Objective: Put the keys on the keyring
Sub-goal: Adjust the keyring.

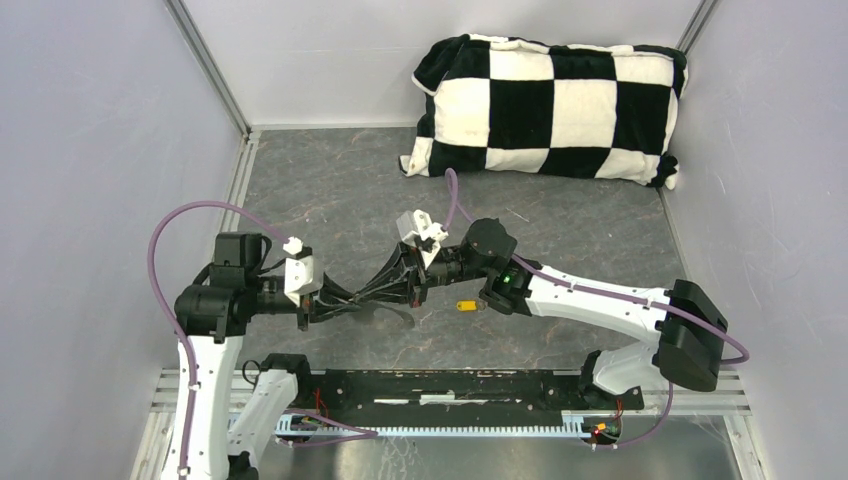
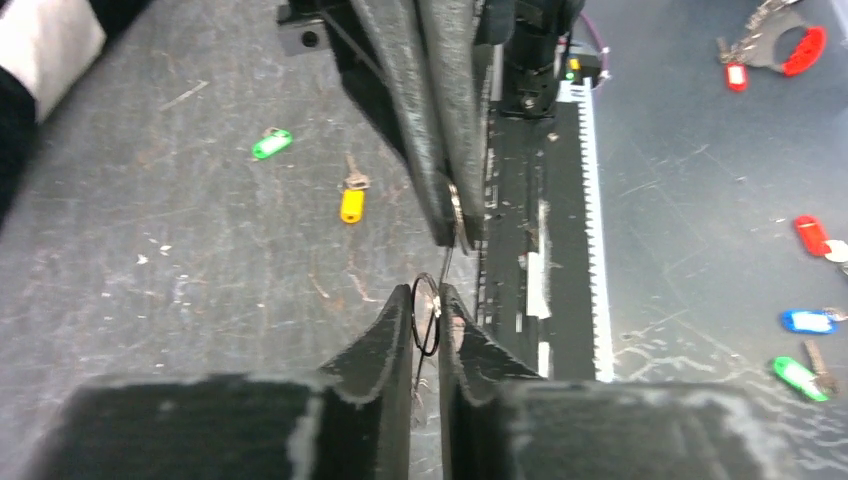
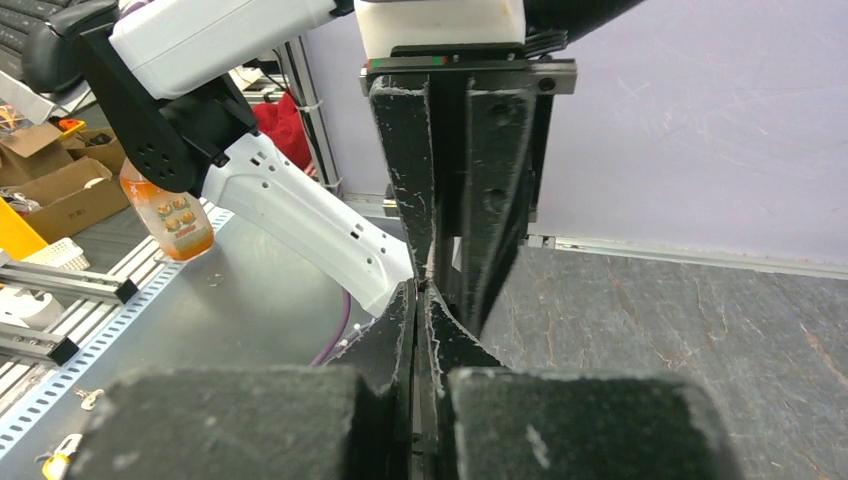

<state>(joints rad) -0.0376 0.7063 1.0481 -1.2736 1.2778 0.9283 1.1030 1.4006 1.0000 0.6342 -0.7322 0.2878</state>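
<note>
Aloft, left gripper (image 2: pixel 428 305) tip-to-tip with right gripper (image 2: pixel 455 228).

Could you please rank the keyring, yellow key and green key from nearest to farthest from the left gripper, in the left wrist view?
1. keyring: between the fingertips of the left gripper.
2. yellow key: on the table beyond, image left.
3. green key: farther out, more to image left.

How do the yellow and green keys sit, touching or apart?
Apart. The left wrist view shows the yellow key and the green key lying separately on the table, with bare grey surface plainly between them.
</note>
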